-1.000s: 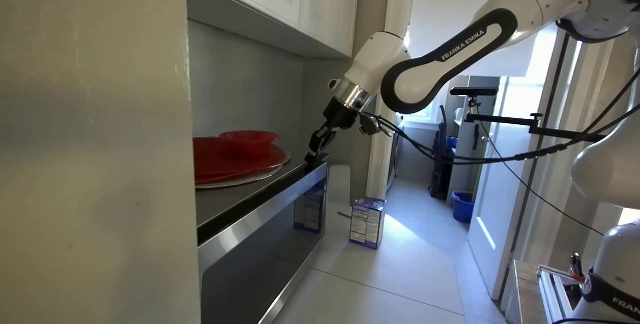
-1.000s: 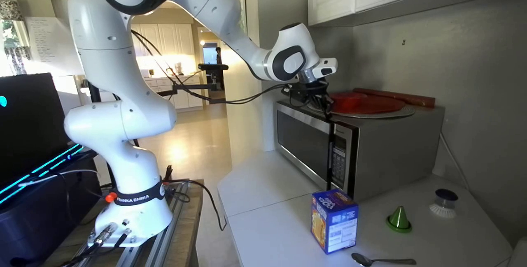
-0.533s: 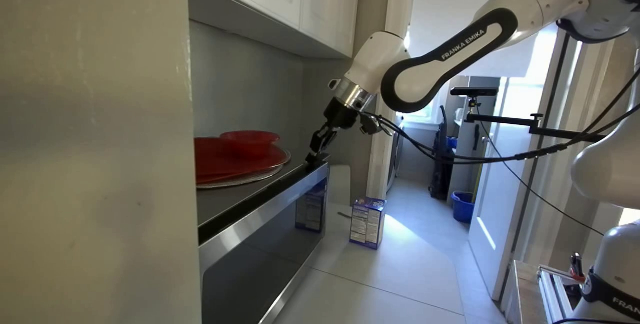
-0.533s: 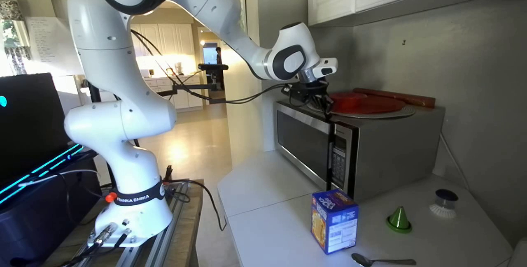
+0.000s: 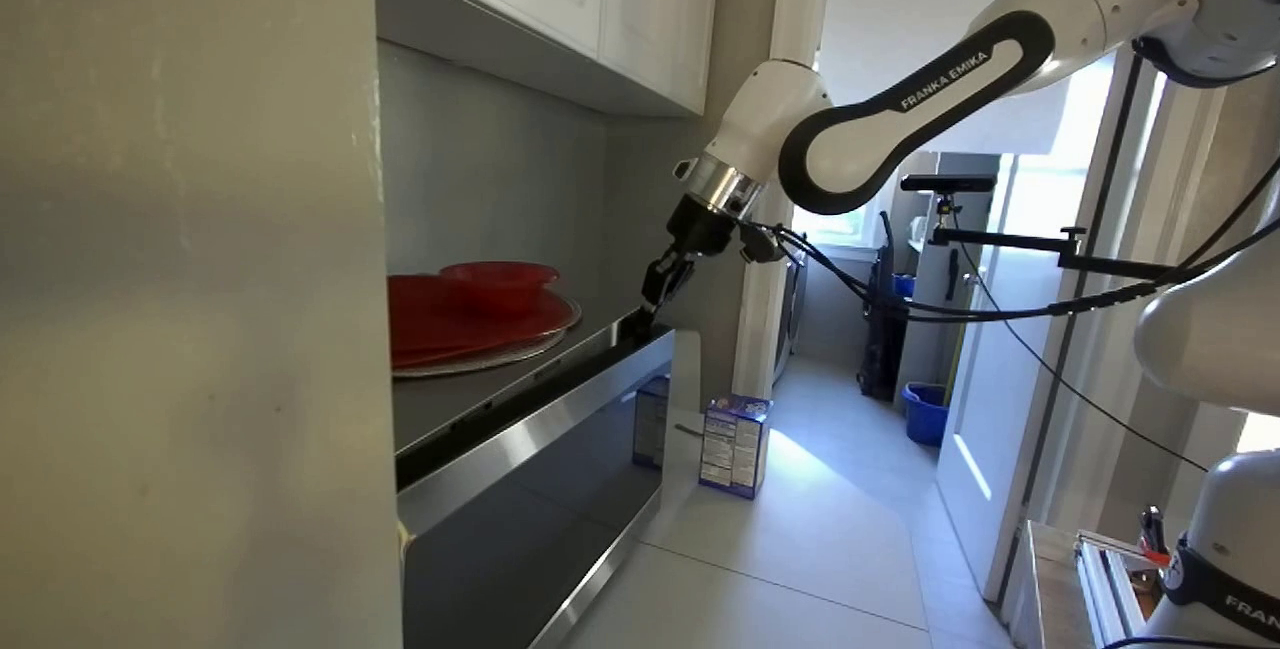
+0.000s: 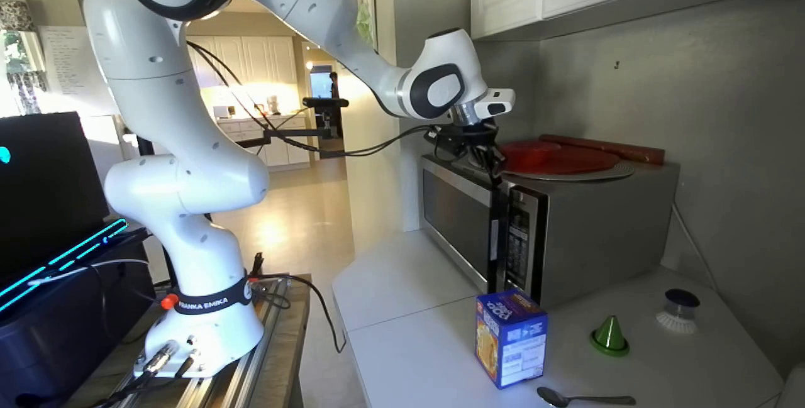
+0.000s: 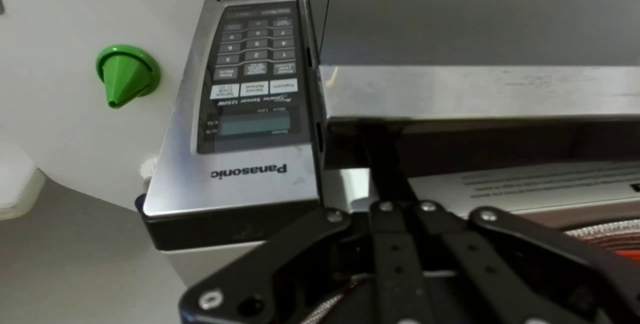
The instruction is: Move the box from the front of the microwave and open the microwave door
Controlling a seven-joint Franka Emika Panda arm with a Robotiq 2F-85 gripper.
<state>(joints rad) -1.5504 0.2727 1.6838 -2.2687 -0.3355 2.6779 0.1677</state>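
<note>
Microwave door (image 7: 480,54) stands ajar, fingers (image 7: 387,179) tucked behind its top edge, pressed together around nothing visible, arm (image 5: 940,84) outstretched, slanting down to it

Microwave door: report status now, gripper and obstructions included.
Gripper shut, in the gap behind the microwave door. Door ajar. Blue printed box upright on counter, apart from door, probably clear of its swing.

Daylight's glaring off worktop (image 5: 785,569) along outer edge in an exterior view; wall (image 6: 698,87) above back edge is sitting dim.
</note>
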